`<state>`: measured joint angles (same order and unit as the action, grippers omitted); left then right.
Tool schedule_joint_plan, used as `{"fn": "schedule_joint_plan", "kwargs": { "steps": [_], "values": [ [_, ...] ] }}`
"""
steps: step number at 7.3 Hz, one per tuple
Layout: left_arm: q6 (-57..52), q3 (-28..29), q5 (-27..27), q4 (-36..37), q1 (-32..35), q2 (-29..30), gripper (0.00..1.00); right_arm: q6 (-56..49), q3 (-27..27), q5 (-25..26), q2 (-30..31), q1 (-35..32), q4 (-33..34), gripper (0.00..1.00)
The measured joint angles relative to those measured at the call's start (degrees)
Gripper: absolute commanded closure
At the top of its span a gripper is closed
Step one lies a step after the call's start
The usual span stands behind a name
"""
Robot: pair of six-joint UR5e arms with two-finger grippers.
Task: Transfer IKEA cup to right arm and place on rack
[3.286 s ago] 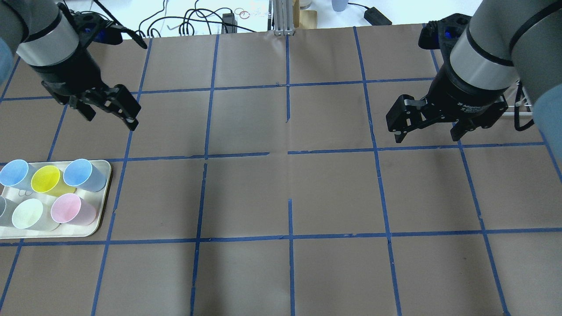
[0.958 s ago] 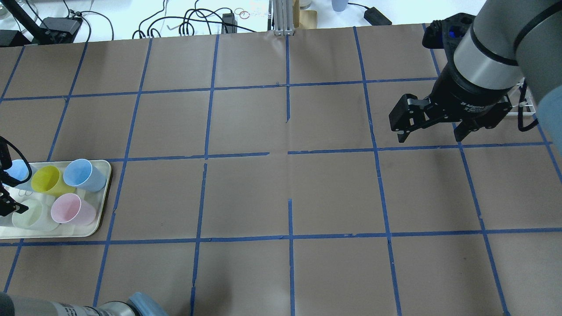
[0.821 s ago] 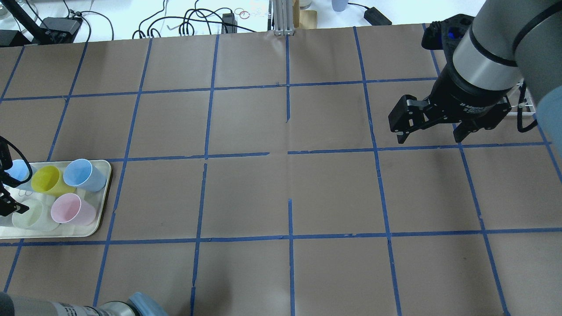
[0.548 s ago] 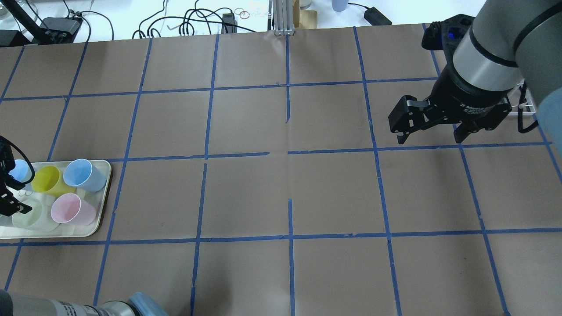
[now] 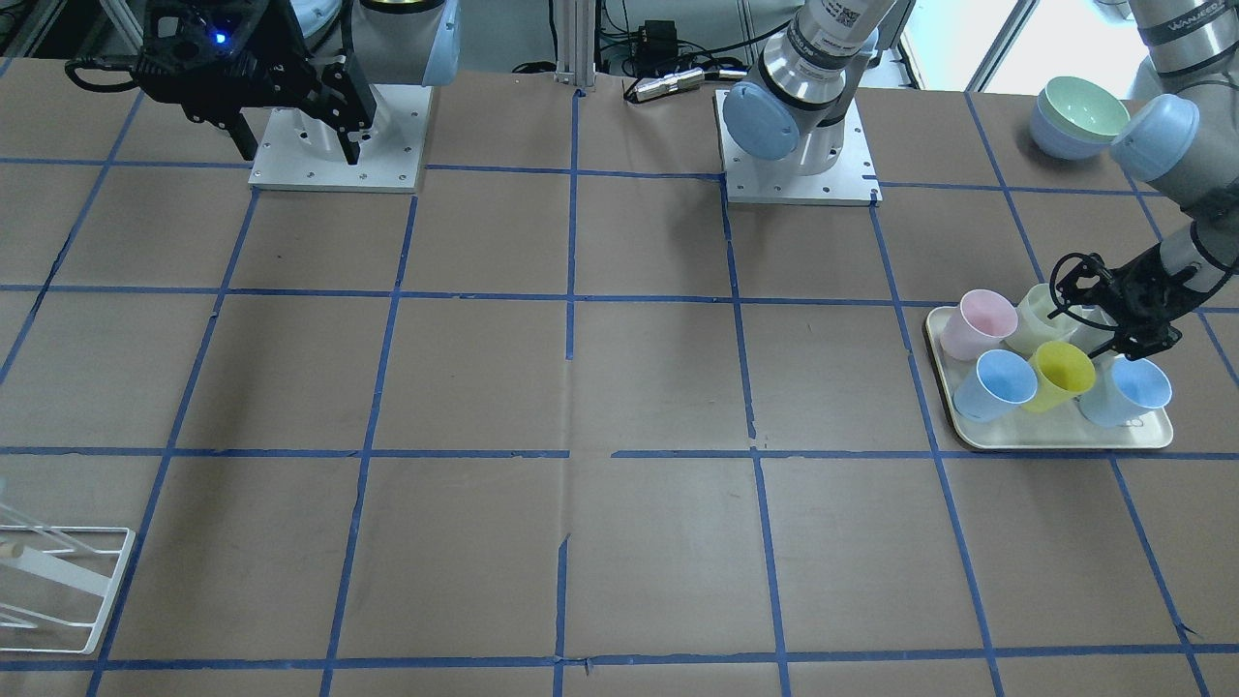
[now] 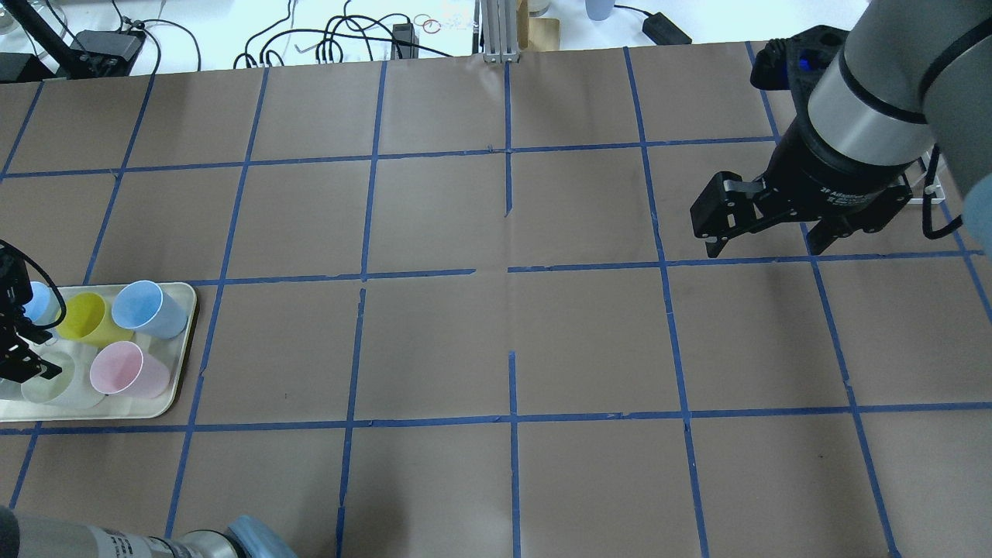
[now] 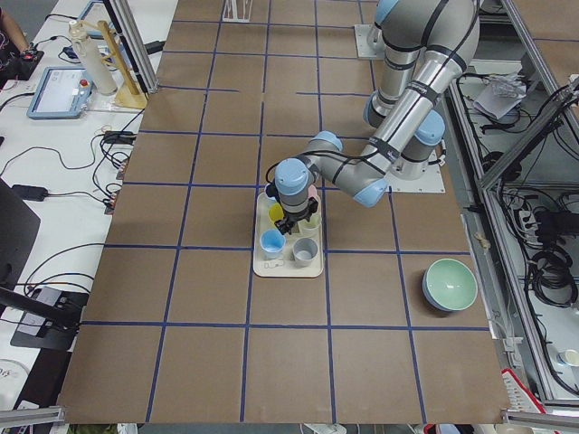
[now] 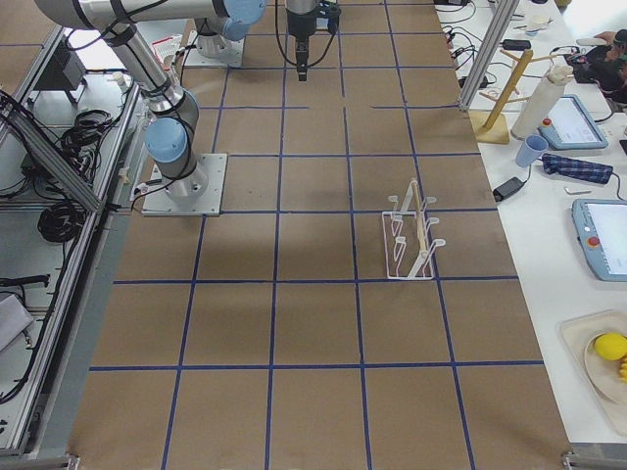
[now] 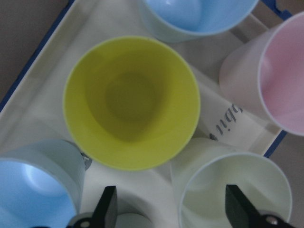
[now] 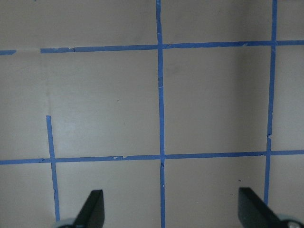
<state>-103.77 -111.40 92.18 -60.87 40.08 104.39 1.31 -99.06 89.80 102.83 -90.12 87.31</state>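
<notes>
The IKEA cup (image 6: 66, 380) is a pale cream tumbler standing upright at the near side of the cream tray (image 6: 183, 341). It also shows in the front view (image 5: 1038, 312) and the left wrist view (image 9: 209, 190). My left gripper (image 6: 22, 364) is open and hangs just above the tray, over the cup's rim. In the left wrist view one fingertip (image 9: 236, 204) is over the cup's mouth, and the other (image 9: 107, 209) is outside its wall. My right gripper (image 6: 763, 242) is open and empty, high above the table's right half. The white wire rack (image 8: 411, 235) stands at the right end of the table.
The tray also holds a yellow cup (image 6: 81, 318), a pink cup (image 6: 124, 370) and two light blue cups (image 6: 147, 306), all close around the cream one. Stacked bowls (image 5: 1079, 116) sit beyond the tray. The rack shows at the front view's lower left (image 5: 58, 581).
The left arm has swung down to the tray. In the last second its gripper has crept over the cream cup. The right gripper has shifted slightly right.
</notes>
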Motion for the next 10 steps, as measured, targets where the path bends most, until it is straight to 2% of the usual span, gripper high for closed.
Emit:
{"fn": "schedule_joint_plan", "kwargs": {
  "steps": [1,2,3,4,7,10],
  "values": [
    [-0.01,0.02,0.38,0.03,0.00,0.04,0.76,0.03,0.00,-0.18,0.03,-0.02,0.10,0.00],
    [0.03,0.02,0.59,0.04,0.00,0.11,0.79,0.16,0.00,-0.04,0.06,-0.03,-0.05,0.00],
    [0.06,0.00,0.67,0.05,0.00,0.18,0.92,0.23,0.01,0.03,0.12,-0.02,-0.38,0.00],
    [0.11,-0.01,0.71,0.07,0.00,0.26,1.00,0.26,0.05,0.04,0.14,-0.02,-0.59,0.00],
    [0.71,0.39,1.50,-0.23,0.06,-0.26,1.00,0.27,0.07,0.01,0.17,0.02,-0.78,0.00],
    [3.31,2.42,3.05,-6.13,0.42,-2.78,1.00,0.20,0.08,-0.08,0.23,-0.06,-0.72,0.00]
  ]
}}
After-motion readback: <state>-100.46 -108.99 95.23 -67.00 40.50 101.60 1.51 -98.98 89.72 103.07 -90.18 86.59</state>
